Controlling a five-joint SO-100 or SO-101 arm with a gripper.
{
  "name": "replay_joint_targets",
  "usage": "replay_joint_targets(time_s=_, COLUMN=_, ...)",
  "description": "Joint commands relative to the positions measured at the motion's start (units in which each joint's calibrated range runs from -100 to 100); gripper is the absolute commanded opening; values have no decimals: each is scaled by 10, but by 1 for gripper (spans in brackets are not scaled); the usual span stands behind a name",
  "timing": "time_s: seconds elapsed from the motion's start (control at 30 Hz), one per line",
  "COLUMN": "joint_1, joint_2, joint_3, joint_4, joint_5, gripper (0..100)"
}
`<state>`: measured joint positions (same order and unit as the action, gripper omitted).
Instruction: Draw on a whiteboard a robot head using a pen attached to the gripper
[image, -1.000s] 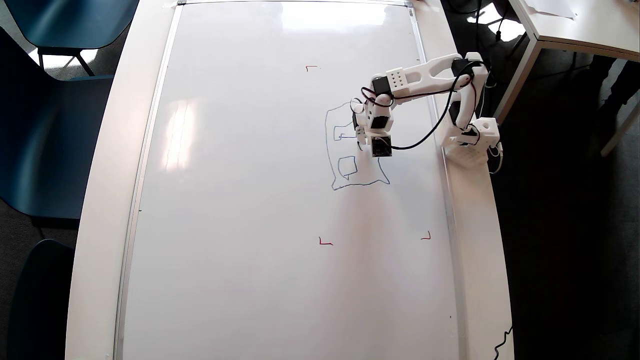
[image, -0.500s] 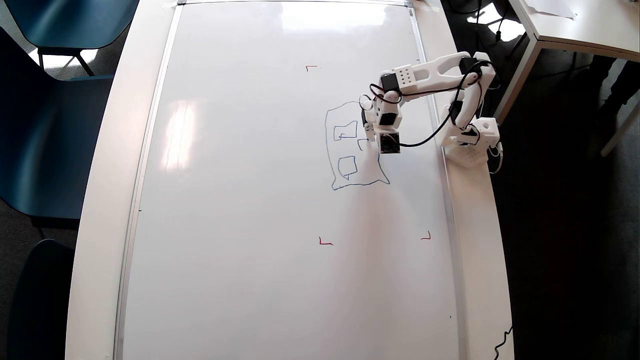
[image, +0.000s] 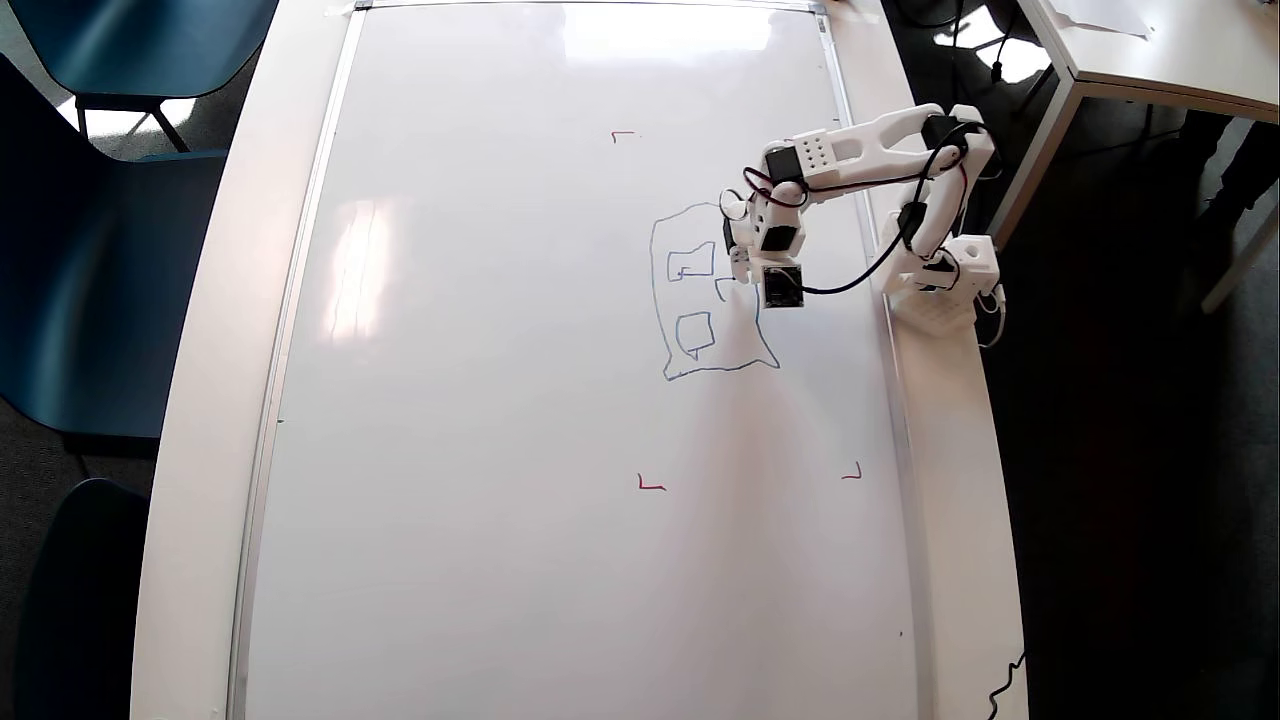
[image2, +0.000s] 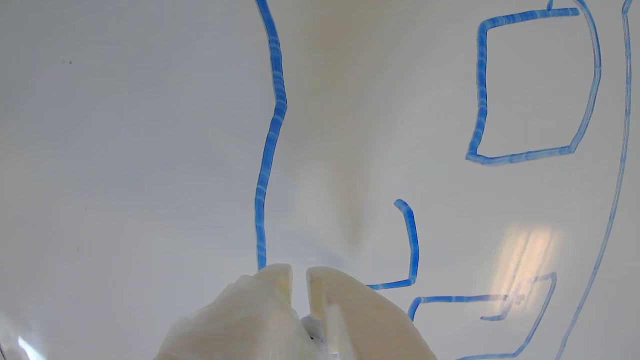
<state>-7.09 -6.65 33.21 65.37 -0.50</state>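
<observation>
While the gripper (image2: 299, 280) hides the pen, its tip stays unseen.

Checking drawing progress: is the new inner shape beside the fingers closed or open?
Open. In the wrist view, the short blue stroke by the fingers forms only an L, unlike the closed square.

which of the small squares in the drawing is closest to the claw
The upper square, left of the claw in the overhead view; the lower square sits farther down, clear of the arm.
</observation>
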Motion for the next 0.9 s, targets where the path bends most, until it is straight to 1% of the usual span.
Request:
replay_joint_targets(time_s=0.0, joint_1=-1, joint_2=-22, joint_3=2, joint_4=-2, joint_5=2, gripper=2)
replay_joint_targets(time_s=0.53, joint_1=0, joint_2=24, joint_3=2, joint_4=6, joint_5=2, gripper=2)
replay_joint_targets(time_s=0.87, joint_1=-39, joint_2=31, joint_3=2, joint_4=5, joint_5=1, gripper=2)
